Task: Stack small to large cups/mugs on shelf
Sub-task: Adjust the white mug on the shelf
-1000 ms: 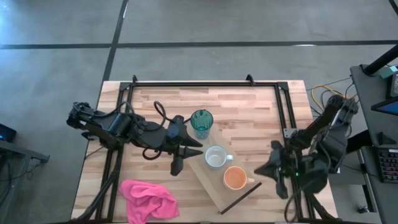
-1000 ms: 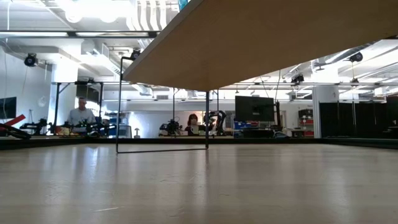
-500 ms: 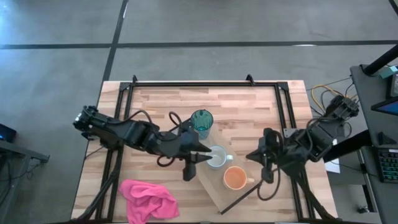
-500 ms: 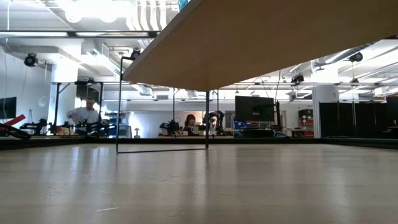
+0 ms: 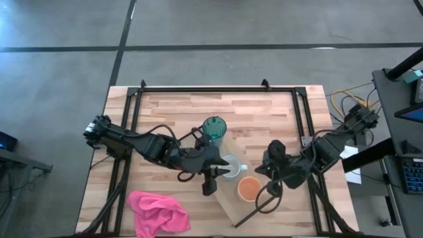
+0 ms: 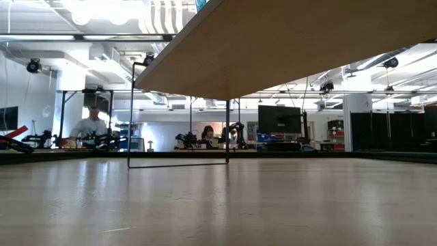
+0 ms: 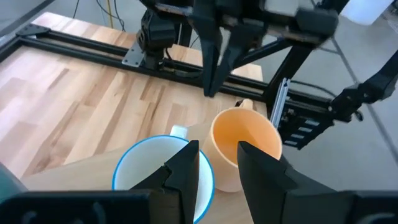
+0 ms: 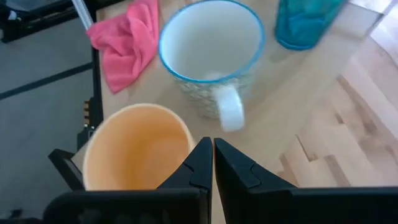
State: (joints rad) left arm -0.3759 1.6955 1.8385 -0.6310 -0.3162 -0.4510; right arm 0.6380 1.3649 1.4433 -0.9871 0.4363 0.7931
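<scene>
As all three cups sit on the shelf (image 5: 228, 198), we note left jaws (image 5: 210, 180) apart at the white mug (image 5: 229, 166); right jaws (image 5: 259, 177) together beside the orange mug (image 5: 249, 190).

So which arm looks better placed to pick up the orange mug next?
The right arm, probably. Its tool sits right beside the orange mug, on the handle side, fingers nearly shut. The left tool is at the white mug instead, fingers open at its rim.
</scene>
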